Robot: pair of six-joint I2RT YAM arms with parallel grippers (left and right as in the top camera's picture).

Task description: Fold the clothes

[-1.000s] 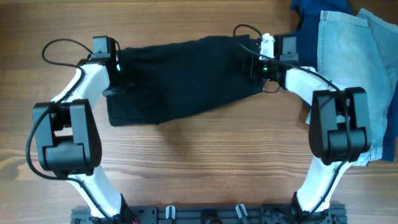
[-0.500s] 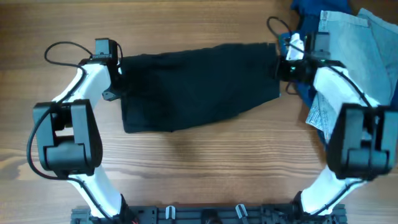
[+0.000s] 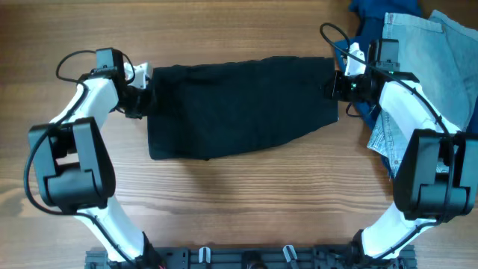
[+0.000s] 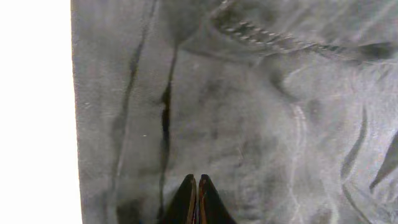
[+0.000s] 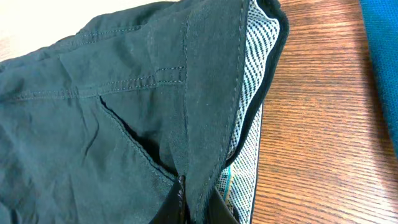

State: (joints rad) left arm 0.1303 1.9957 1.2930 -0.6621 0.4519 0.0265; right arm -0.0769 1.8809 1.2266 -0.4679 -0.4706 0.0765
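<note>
Black shorts (image 3: pixel 239 104) lie spread flat across the middle of the wooden table. My left gripper (image 3: pixel 142 93) is at their left edge. In the left wrist view its fingers (image 4: pixel 197 190) are pressed together, shut on nothing, over the dark cloth (image 4: pixel 249 112). My right gripper (image 3: pixel 333 86) is at the shorts' right edge. It (image 5: pixel 199 205) is shut on a fold of the waistband (image 5: pixel 211 93), whose dotted white lining (image 5: pixel 252 106) shows beside it.
A pile of light denim (image 3: pixel 429 75) lies at the far right under my right arm, with a dark blue garment (image 3: pixel 367 15) behind it. That blue cloth (image 5: pixel 382 56) also shows right of the waistband. Bare wood lies in front of the shorts.
My right gripper shut on the shorts' right edge and drew it rightward. My left gripper stayed shut and shifted slightly right.
</note>
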